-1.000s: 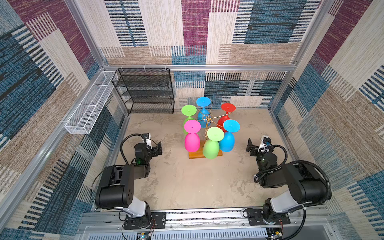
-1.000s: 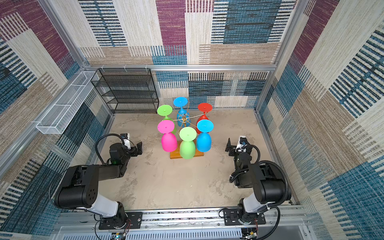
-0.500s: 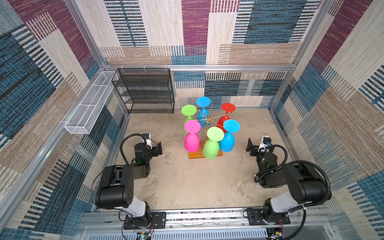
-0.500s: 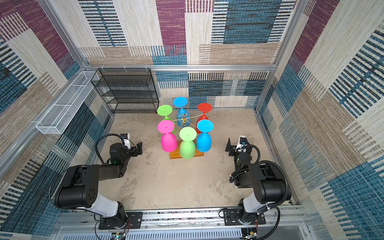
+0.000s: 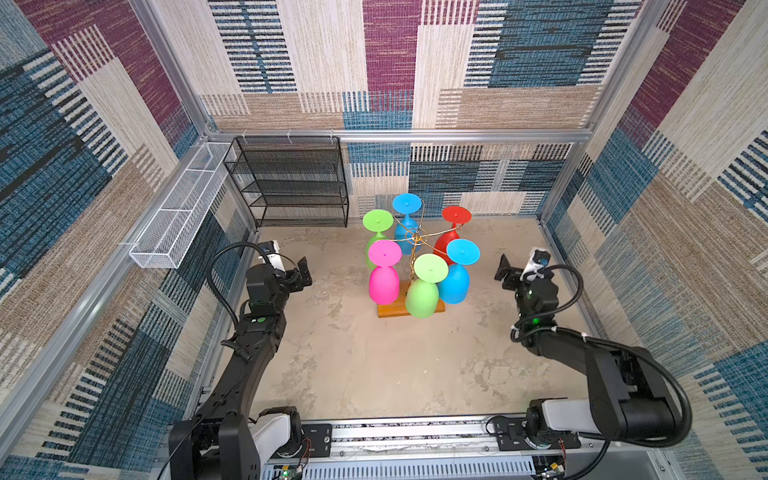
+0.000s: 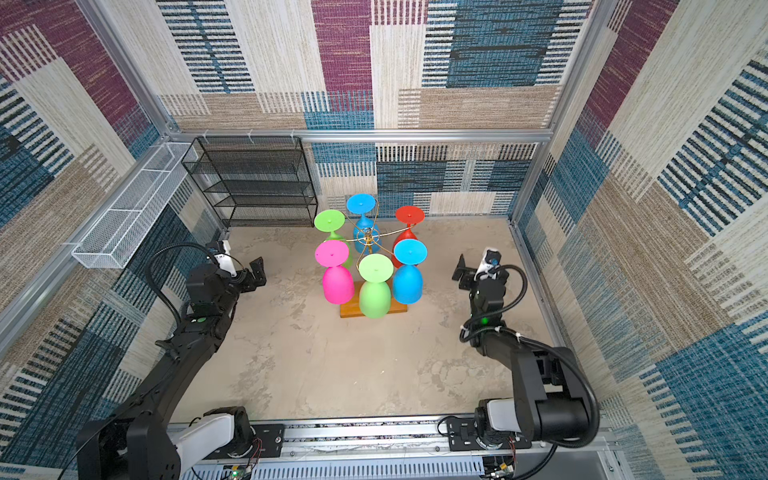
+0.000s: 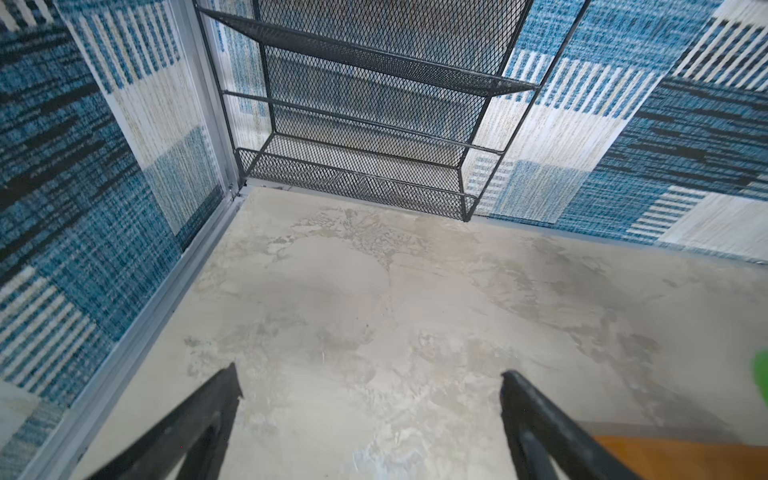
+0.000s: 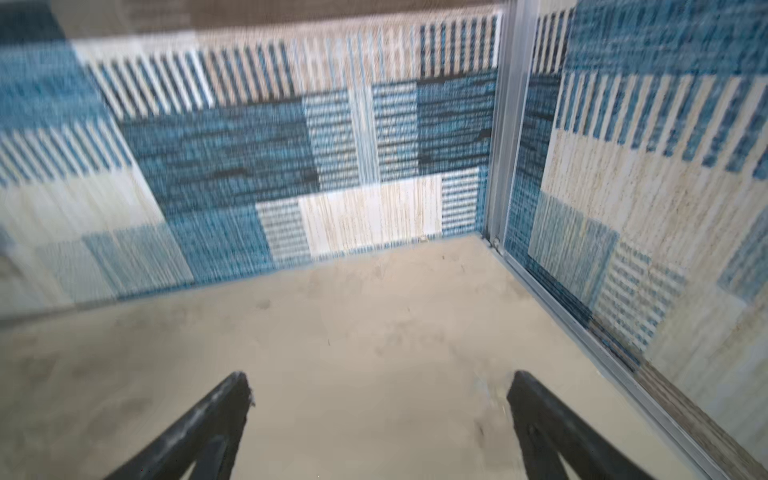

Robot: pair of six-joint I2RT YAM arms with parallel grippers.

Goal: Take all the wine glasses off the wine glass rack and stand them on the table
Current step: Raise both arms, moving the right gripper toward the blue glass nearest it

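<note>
The wine glass rack [image 5: 417, 239] is a gold wire stand on an orange-brown base [image 5: 388, 311] [image 6: 348, 311] in mid-floor. Several wine glasses hang upside down from it: pink [image 5: 383, 284], green [image 5: 422, 295] and blue [image 5: 455, 284] in front, others behind. My left gripper [image 5: 293, 270] [image 6: 249, 270] hovers left of the rack, open and empty [image 7: 370, 376]. My right gripper [image 5: 517, 270] [image 6: 471, 272] hovers right of it, also open and empty [image 8: 380, 380]. The left wrist view catches only a base corner [image 7: 685, 455] and a green sliver of glass [image 7: 762, 380].
A black mesh shelf unit [image 5: 291, 183] [image 7: 365, 124] stands against the back wall at the left. A long white wire basket [image 5: 178, 212] hangs on the left wall. Patterned walls close in the concrete-look floor [image 5: 374, 365] on three sides.
Both arms have unfolded a little, carrying the grippers slightly toward the far wall. The right wrist view is blurred by motion. Rack and glasses have not moved.
</note>
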